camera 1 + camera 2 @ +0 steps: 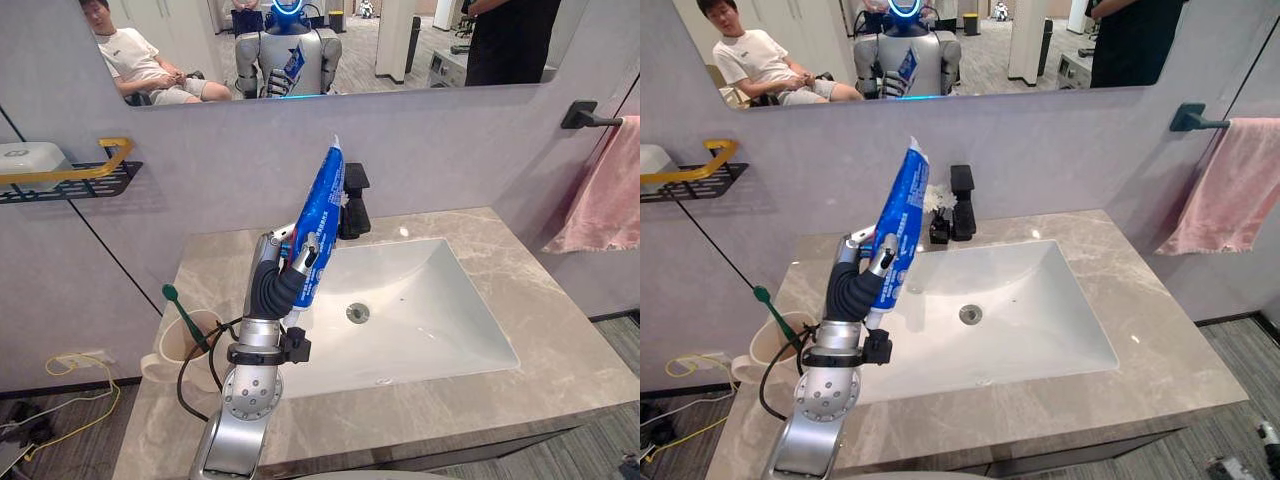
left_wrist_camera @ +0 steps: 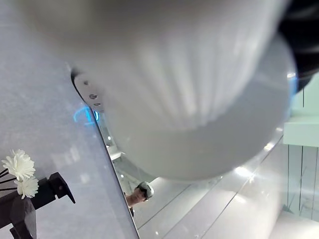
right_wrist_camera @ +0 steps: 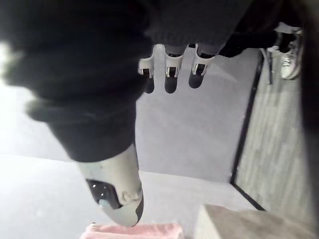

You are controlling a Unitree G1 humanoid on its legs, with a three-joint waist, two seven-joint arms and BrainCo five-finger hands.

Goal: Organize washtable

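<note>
In the left eye view, the left hand (image 1: 285, 275) is raised at centre-left of the frame, above the near-left edge of the white basin (image 1: 430, 310). Its fingers are wrapped round the lower part of a blue toothpaste tube (image 1: 325, 200), which stands nearly upright with the flat crimped end on top. The right hand (image 3: 170, 67) hangs over the floor in its wrist view, fingers relaxed and holding nothing. A cream cup (image 1: 185, 340) with a green toothbrush (image 1: 184, 314) leaning in it stands at the lower left of the frame, on the grey counter (image 1: 560, 360). The step in hand looks like holding the tube steady above the basin, most likely for the right hand to take. The next move calls for bringing the open right hand to the tube, closing it there, and only then letting go with the left.
</note>
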